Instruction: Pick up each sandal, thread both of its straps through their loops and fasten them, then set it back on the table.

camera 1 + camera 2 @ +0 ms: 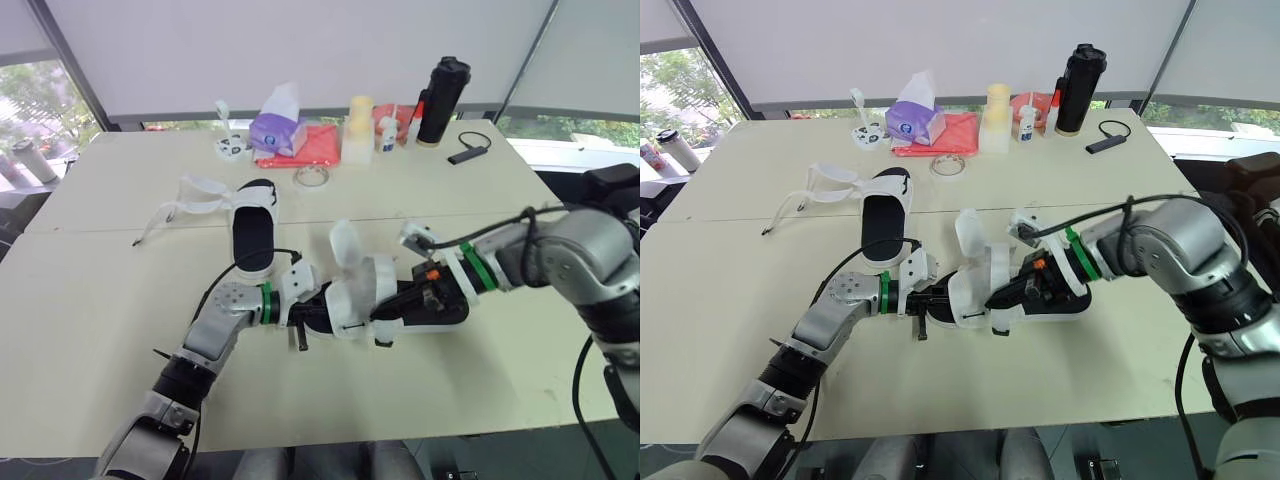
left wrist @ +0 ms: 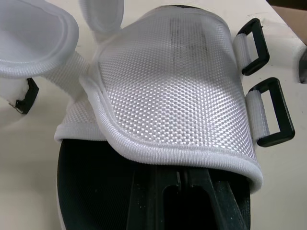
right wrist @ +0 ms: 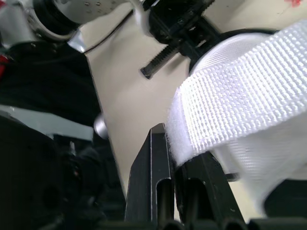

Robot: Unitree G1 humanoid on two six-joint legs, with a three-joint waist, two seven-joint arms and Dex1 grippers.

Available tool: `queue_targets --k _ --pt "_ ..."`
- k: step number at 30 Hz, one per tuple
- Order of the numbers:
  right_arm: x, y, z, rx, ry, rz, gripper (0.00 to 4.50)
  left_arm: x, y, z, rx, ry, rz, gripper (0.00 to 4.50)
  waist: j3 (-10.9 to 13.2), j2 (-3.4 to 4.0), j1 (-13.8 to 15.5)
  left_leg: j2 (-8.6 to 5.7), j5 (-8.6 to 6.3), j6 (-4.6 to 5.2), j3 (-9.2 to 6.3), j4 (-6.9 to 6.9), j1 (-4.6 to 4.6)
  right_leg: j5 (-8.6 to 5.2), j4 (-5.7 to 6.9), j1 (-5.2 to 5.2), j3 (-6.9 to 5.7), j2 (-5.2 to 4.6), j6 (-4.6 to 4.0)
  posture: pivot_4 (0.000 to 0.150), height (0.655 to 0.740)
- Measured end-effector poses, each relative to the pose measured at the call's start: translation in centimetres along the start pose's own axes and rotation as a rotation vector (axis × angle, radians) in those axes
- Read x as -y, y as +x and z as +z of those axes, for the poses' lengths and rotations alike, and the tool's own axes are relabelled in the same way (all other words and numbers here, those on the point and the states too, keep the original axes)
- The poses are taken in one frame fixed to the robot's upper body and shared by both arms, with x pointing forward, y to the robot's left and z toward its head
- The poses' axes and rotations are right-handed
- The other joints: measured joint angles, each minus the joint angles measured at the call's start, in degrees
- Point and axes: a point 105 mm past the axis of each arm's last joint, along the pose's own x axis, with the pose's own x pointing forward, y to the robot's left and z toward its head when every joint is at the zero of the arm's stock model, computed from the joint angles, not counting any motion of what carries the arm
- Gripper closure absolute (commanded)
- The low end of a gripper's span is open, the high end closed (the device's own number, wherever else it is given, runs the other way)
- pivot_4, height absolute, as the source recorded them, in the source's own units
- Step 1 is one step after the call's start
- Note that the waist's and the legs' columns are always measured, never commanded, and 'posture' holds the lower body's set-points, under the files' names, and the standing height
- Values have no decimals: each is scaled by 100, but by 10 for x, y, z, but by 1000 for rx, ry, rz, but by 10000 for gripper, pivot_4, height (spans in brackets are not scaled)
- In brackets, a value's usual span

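A white-strapped sandal (image 1: 375, 292) with a black footbed lies across the middle of the table, held between both grippers. My left gripper (image 1: 308, 314) is shut on its near end, fingers (image 2: 158, 201) lying on the footbed under the mesh upper (image 2: 172, 91). Two black buckle loops (image 2: 268, 112) hang empty at the upper's side. My right gripper (image 1: 425, 293) is shut on a white Velcro strap (image 3: 240, 91) at the other end. The second sandal (image 1: 253, 235) rests on the table farther back on the left, its straps (image 1: 195, 197) spread loose.
Along the far edge stand a purple tissue pack (image 1: 277, 125), a red cloth (image 1: 312, 148), a pale yellow container (image 1: 359, 130), small bottles (image 1: 388, 133) and a black flask (image 1: 443, 100). A clear ring (image 1: 312, 177) and a black cable device (image 1: 468, 152) lie nearby.
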Motion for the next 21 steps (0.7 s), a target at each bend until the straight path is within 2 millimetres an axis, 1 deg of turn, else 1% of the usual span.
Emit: queue_targets --k 2,4,11,16,21 --pt "8 -4 7 -10 -23 -2 44706 0 0 0 3 4 1 45000 0 0 3 0 0 0 -1 -1 -1 0 0 -1 0 0 0 1500 7400" --pt "11 -5 12 -22 -35 17 44706 0 0 0 5 6 1 45000 0 0 11 0 0 0 -1 -3 -2 8 0 -3 1 0 14 1500 7400" --pt "20 -4 32 -35 -44 72 44706 -1 1 0 7 7 6 45000 1 1 11 -3 0 -1 -1 -1 -2 10 7 -6 1 0 17 1500 7400" --pt "24 -5 35 -41 -33 90 44706 -1 1 0 8 8 6 45000 1 2 13 -3 0 -1 -2 -2 -2 13 9 -7 1 1 22 1500 7400" --pt "25 -1 32 -73 -28 108 44706 -1 1 0 8 9 8 45000 1 2 13 -4 0 -1 -2 -2 -2 15 10 -7 2 1 25 1500 7400"
